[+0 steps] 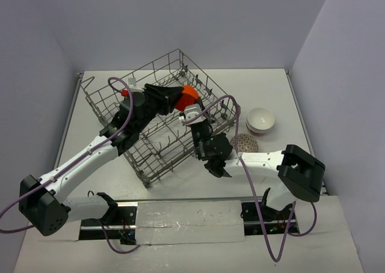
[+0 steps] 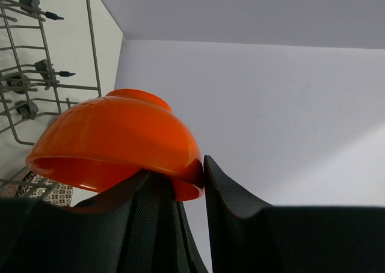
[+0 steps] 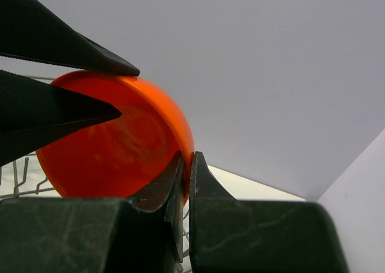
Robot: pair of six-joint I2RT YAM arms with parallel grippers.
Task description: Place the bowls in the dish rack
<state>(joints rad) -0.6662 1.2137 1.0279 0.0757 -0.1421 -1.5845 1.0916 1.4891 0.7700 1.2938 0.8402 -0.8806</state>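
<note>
Orange bowl (image 1: 189,95): rim pinched by right gripper (image 3: 187,160), straddled by left gripper (image 2: 180,178), clamping unclear; was held above dish rack (image 1: 157,159), likely for handover.

A lab booth: bare lilac walls (image 1: 198,14) box in a white table (image 1: 283,98) (robot arms (image 1: 84,159) bolted on).

We saw a white counter (image 1: 271,86) bearing the rack (image 1: 159,150) left of middle, a white bowl (image 1: 260,119) and a patterned bowl (image 1: 245,144) just right of it.
</note>
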